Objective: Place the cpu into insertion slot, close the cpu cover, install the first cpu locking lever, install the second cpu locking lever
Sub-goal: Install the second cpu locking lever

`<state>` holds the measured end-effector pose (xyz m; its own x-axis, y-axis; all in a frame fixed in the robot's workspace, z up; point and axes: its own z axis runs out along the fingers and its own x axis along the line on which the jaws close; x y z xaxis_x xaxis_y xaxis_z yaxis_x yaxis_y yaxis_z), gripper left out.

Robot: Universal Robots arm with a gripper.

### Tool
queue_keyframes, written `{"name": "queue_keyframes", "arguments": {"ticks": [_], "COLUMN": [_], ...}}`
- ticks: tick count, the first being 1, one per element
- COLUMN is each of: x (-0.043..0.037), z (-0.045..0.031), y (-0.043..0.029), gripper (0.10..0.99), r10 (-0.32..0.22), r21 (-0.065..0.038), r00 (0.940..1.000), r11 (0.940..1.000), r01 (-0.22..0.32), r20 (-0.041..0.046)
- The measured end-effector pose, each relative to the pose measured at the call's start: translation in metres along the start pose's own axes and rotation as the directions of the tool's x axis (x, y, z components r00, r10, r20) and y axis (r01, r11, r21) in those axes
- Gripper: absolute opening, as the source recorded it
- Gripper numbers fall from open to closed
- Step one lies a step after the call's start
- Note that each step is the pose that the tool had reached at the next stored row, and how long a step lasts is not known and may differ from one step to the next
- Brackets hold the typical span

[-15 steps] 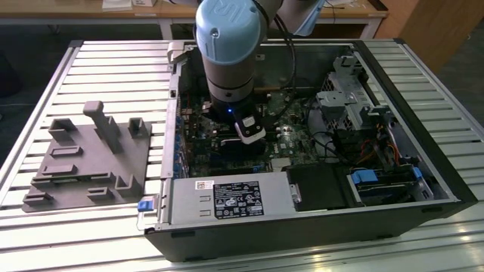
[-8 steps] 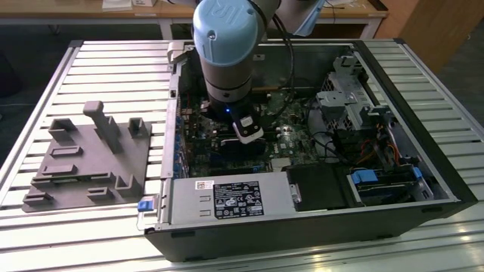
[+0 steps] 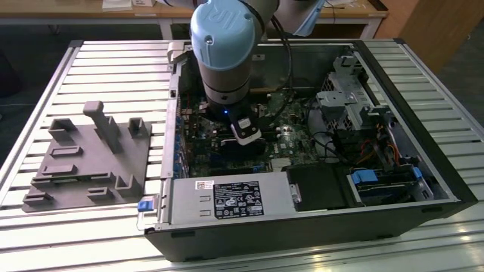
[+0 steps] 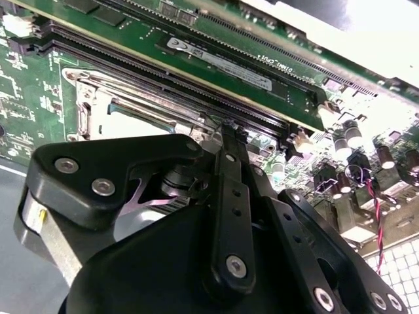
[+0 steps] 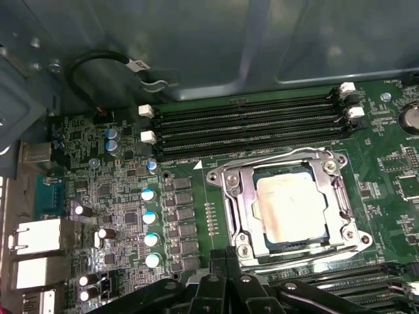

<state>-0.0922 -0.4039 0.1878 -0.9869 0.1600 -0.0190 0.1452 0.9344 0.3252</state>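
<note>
Since the cpu (image 5: 291, 208) already lies seated in the insertion slot (image 5: 283, 246), with the cpu cover (image 5: 229, 196) folded flat over it as a silvery frame around the pale chip top, I judge the placing and the closing done and the locking levers to be the step in hand. Nearest to me in the first wrist view are the black links of my hand (image 5: 226, 288), hanging just beside the cover's closest edge; my fingers are shut together, and I see nothing held between them. In the second wrist view my hand's black body sits in front of the cover (image 4: 98, 104), close above it. Just beyond the cover run the long black memory slots (image 5: 249, 124), and past those the grey case wall (image 5: 196, 39).

I cannot make out clearly whether either thin lever wire along the cover's sides is already hooked down. As I judge it, the next move calls for a small, exact touch on a lever at the cover's edge, pressing down and tucking it under its catch without knocking the cover or the board parts beside it.

From the exterior view, my arm (image 3: 226, 51) reaches down into the open computer case (image 3: 423, 187) over the green board, with the grey fixture tray (image 3: 83, 158) lying on the tabletop (image 3: 113, 73) well apart from the cover.
</note>
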Motion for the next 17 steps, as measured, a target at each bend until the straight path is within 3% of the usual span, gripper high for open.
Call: {"name": "queue_keyframes", "arguments": {"ticks": [5, 9, 17], "x": [0.0003, 0.0001, 0.0001], "z": [-0.0002, -0.0076, -0.0085], "y": [0.0001, 0.0027, 0.0029], "gripper": [0.106, 0.106, 0.106], "r10": [0.0, 0.0, 0.0], "r21": [-0.001, -0.001, -0.001], "r00": [1.0, 1.0, 1.0], "r11": [1.0, 1.0, 1.0], "r01": [0.0, 0.0, 0.0], "r20": [0.0001, 0.0001, -0.0001]}}
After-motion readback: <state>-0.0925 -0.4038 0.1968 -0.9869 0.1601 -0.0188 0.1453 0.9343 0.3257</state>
